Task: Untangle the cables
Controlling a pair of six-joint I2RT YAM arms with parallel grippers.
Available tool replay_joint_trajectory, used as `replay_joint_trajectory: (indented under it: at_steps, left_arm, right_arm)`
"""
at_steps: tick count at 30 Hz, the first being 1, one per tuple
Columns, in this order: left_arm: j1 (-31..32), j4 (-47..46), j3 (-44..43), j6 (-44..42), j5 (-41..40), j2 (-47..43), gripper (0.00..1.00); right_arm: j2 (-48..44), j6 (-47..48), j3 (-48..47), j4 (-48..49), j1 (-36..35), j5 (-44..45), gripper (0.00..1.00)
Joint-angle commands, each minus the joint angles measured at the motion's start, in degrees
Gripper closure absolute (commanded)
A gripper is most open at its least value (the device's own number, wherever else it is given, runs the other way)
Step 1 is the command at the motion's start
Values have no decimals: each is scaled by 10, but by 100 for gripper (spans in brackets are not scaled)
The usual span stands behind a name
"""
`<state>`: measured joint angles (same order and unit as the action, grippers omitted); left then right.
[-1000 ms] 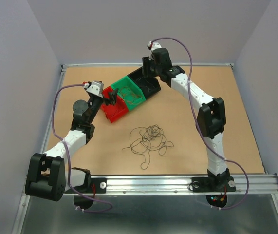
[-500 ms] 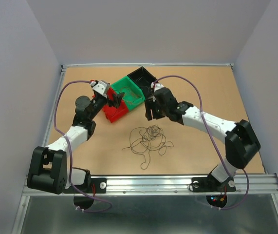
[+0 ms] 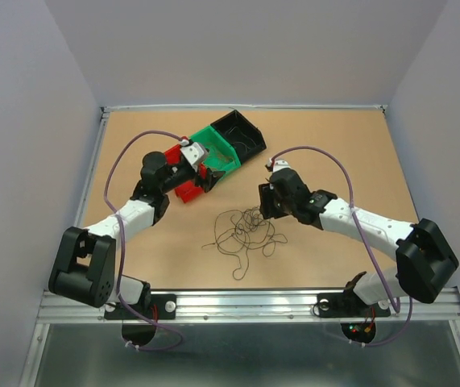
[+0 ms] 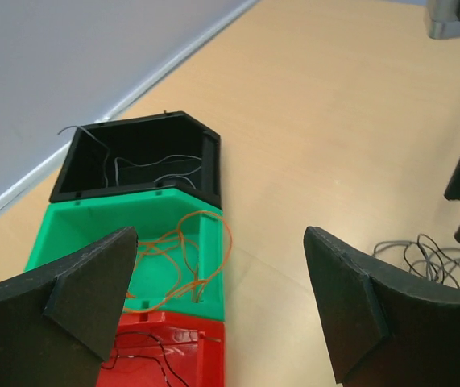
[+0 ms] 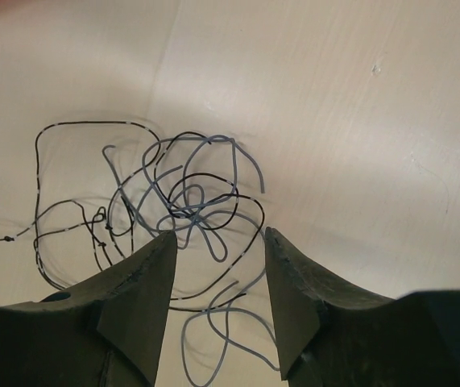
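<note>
- The step in hand, as I judge it, is choosing 1 strand to pull out: the right gripper point(image 3: 266, 203) hangs low, just beside the far-right edge of the cables point(image 3: 246, 230).
- Its claw is released partway. In its wrist view the 2 fingers point(image 5: 141, 298) stand apart with a clear gap and grasp nothing, and the wires lie flat on the surface below them.
- The left gripper point(image 4: 220, 238) is released wide and is empty. It hovers above the row of 3 bins, well apart from the tangle.
- The cables lie in 1 loose heap near the middle of the table point(image 3: 358, 145), between the 2 arms and on the near side of the bins.
- The next move probably calls for lowering the right fingers onto 1 outer loop, not onto the dense crossing point(image 5: 189, 211) where several strands meet. A slow lift would then let the other strands slip off.
- The wires are hair-thin, flexible and curly, in black and grey-blue. They should bend easily and catch on each other.
- The red bin point(image 3: 183, 192), green bin point(image 3: 223, 149) and black bin point(image 3: 244, 135) are hard, smooth plastic boxes with open tops, touching side by side. Each holds a few thin strands, and those in the green one look orange from the left wrist.
- The table is matte and light brown, like fibreboard. The gripper fingers are black, dull and wedge-shaped.
</note>
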<state>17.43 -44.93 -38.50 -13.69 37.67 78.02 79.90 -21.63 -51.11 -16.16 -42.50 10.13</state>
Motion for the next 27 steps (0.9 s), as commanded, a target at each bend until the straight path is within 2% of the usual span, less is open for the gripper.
replay_joint_trajectory:
  at_steps: [1, 3, 5, 8, 14, 24, 27]
  left_arm:
    - [23, 33, -34, -67, 46, 2, 4]
    - [43, 57, -38, -99, 44, 5, 5]
    - [54, 70, -39, -118, 39, 8, 5]
    - [66, 80, -40, -135, 25, 13, 6]
    - [66, 87, -46, -139, 23, 18, 6]
    - [67, 99, -54, -147, 31, 27, 7]
    - [67, 100, -55, -149, 30, 28, 7]
  right_arm:
    - [4, 11, -27, -40, -6, 12, 47]
    - [0, 22, -30, -71, -8, 12, 47]
    - [-17, 27, -24, -81, -8, 5, 39]
    - [-14, 28, -16, -90, -13, 2, 35]
    - [36, 33, -30, -109, -22, 5, 44]
    - [73, 34, -37, -154, -80, 9, 41]
    - [87, 34, -38, -163, -86, 12, 47]
